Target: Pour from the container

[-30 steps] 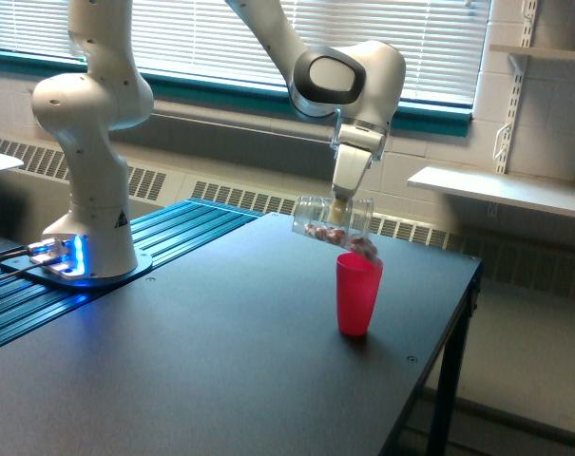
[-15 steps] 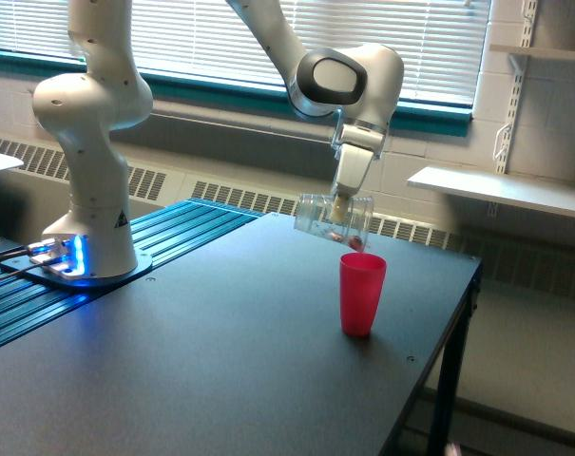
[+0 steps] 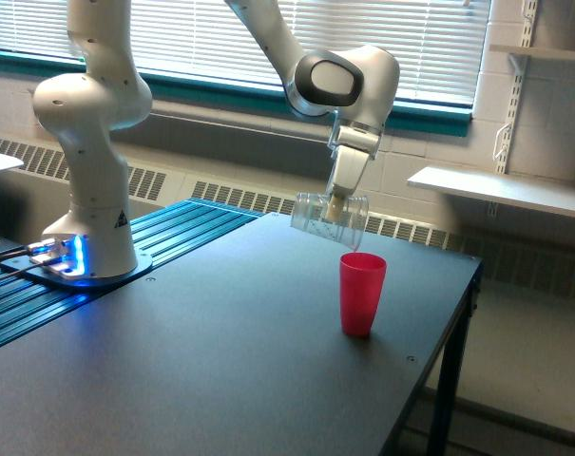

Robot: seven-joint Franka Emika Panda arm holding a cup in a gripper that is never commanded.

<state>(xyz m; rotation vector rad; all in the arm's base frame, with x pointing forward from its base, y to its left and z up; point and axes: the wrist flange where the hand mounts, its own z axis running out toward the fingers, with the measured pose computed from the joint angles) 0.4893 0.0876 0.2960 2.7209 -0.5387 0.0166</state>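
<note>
Gripper (image 3: pixel 336 207) pinches the clear cup (image 3: pixel 329 218) by its wall, fingers pressed onto the plastic; the fingertips themselves are mostly lost behind the see-through side. Cup hangs tipped nearly onto its side, mouth aimed down toward the exterior view's right, just above and slightly to the exterior view's left of the pink cup (image 3: pixel 362 294). The two do not touch. Whether anything remains inside the clear cup can't be made out; it looks see-through end to end.

Pink cup stands upright on the dark table (image 3: pixel 220 380), near the table's edge on the exterior view's right. Arm (image 3: pixel 339 81) reaches down to the clear cup from above, its white wrist w/ a dark grey joint cover directly over the pink cup's far side. Arm's base column (image 3: pixel 89 142) stands well apart from the pink cup, at the exterior view's left, on a blue-lit mount beside ribbed blue rails (image 3: pixel 173 228). Behind the pink cup: window blinds (image 3: pixel 220 38), a radiator grille along the wall, a white shelf (image 3: pixel 501 190) at the exterior view's right.
</note>
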